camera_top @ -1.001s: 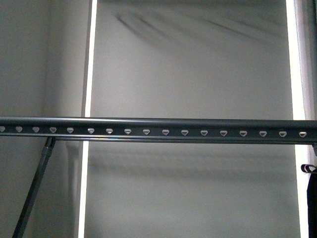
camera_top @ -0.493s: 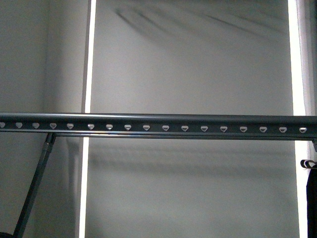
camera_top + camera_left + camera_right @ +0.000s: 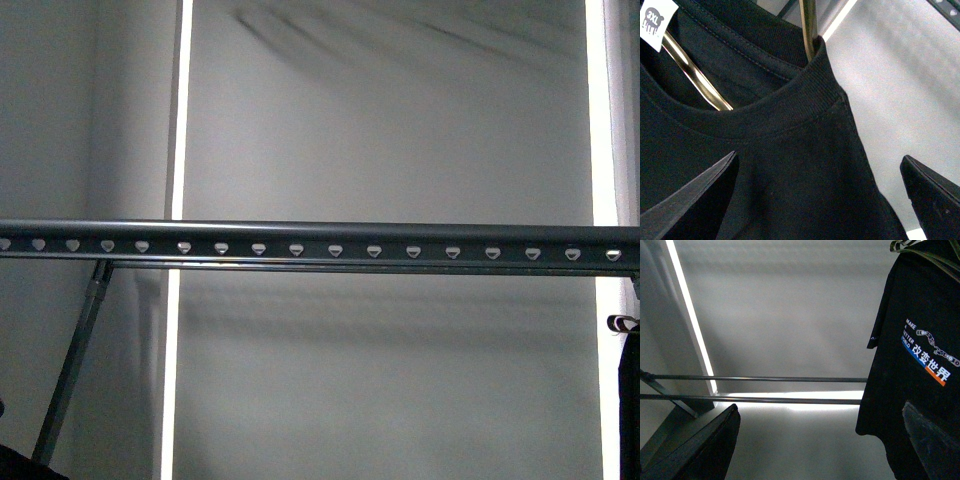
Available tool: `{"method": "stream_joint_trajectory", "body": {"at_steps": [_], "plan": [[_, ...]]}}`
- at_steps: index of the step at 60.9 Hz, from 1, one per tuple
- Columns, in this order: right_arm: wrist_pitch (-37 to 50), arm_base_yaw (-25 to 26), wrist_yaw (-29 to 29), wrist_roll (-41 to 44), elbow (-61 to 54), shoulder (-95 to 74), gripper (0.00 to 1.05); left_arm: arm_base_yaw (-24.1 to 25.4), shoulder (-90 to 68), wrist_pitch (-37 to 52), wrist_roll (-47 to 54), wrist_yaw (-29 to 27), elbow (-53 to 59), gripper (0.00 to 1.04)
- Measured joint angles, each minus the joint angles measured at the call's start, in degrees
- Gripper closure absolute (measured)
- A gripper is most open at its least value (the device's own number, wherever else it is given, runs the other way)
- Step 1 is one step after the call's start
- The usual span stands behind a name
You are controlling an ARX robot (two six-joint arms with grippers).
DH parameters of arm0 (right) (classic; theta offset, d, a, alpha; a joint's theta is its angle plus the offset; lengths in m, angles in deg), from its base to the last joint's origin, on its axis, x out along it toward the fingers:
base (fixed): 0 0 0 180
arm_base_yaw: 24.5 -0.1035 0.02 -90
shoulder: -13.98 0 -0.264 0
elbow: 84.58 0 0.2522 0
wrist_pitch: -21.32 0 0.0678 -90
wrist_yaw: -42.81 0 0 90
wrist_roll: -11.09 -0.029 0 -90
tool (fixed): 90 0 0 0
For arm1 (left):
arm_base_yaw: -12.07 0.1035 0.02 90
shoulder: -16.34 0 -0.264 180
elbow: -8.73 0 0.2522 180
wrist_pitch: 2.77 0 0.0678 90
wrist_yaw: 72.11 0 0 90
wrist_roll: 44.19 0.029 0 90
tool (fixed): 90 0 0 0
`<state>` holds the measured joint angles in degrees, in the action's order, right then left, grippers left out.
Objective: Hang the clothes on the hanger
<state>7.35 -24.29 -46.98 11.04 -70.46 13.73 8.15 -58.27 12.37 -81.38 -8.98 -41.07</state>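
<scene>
Left hand (image 3: 819,155): fingers spread wide. The black T-shirt (image 3: 800,200) fills the gap between them, close to the left wrist camera. Whether either finger touches the cloth cannot be told. Two brass-coloured bars of a hanger show in the shirt's ribbed collar. One white label (image 3: 657,20) reading "3XL" sits inside the neck.

Right hand (image 3: 820,405): fingers spread wide, with nothing between them. Beyond it hangs one other dark garment (image 3: 920,365) with coloured print, on a hanger of flat, olive-gold bands. Two thin horizontal rods (image 3: 765,379) run to its side.

Front view: one grey rail (image 3: 320,235) crosses the full width, carrying nothing along its visible length. It shows seventeen pale heart-shaped holes (image 3: 334,251) in a single row. One slanted brace (image 3: 75,360) meets the rail near its left end. The other dark garment shows at the right edge, below the rail. Behind stands a pale wall with two bright vertical light strips (image 3: 183,110).
</scene>
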Motion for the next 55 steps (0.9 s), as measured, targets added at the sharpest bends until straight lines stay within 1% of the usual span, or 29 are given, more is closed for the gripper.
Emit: {"method": "stream_joint_trajectory", "body": {"at_steps": [20,23,25,28,30,34,37,41,43,45,46,49,53,55], "plan": [[0.00,0.00,0.00,0.00,0.00,0.00,0.07,0.79,-10.10,1.27,-2.43,-2.58,-8.17,0.07],[0.00,0.00,0.00,0.00,0.00,0.00,0.07,0.81,-10.49,0.59,-2.47,-2.86,-9.49,0.18],[0.00,0.00,0.00,0.00,0.00,0.00,0.07,0.79,-10.49,0.37,-2.45,-2.86,-9.73,0.22],[0.00,0.00,0.00,0.00,0.00,0.00,0.07,0.68,-10.45,-0.15,-2.40,-2.71,-10.14,0.31],[0.00,0.00,0.00,0.00,0.00,0.00,0.07,0.55,-10.36,-0.31,-2.36,-2.56,-10.19,0.34],[0.00,0.00,0.00,0.00,0.00,0.00,0.07,0.09,-9.94,-1.07,-2.10,-1.77,-10.19,0.45],[0.00,0.00,0.00,0.00,0.00,0.00,0.07,-0.42,-9.42,-1.97,-1.66,-1.01,-10.16,0.56],[0.00,0.00,0.00,0.00,0.00,0.00,0.07,-0.87,-8.81,-3.06,-1.31,0.26,-10.05,0.66],[0.00,0.00,0.00,0.00,0.00,0.00,0.07,-0.98,-8.57,-3.50,-1.27,0.68,-9.94,0.70],[0.00,0.00,0.00,0.00,0.00,0.00,0.07,-1.14,-8.28,-4.35,-1.27,1.33,-9.81,0.75],[0.00,0.00,0.00,0.00,0.00,0.00,0.07,-1.20,-8.07,-5.11,-1.27,1.68,-9.73,0.79],[0.00,0.00,0.00,0.00,0.00,0.00,0.07,-1.25,-7.76,-5.97,-1.36,2.14,-9.51,0.85],[0.00,0.00,0.00,0.00,0.00,0.00,0.07,-1.16,-7.45,-7.02,-2.05,3.54,-8.94,0.96],[0.00,0.00,0.00,0.00,0.00,0.00,0.07,-1.03,-7.32,-7.65,-3.04,4.50,-8.63,0.99]]}}
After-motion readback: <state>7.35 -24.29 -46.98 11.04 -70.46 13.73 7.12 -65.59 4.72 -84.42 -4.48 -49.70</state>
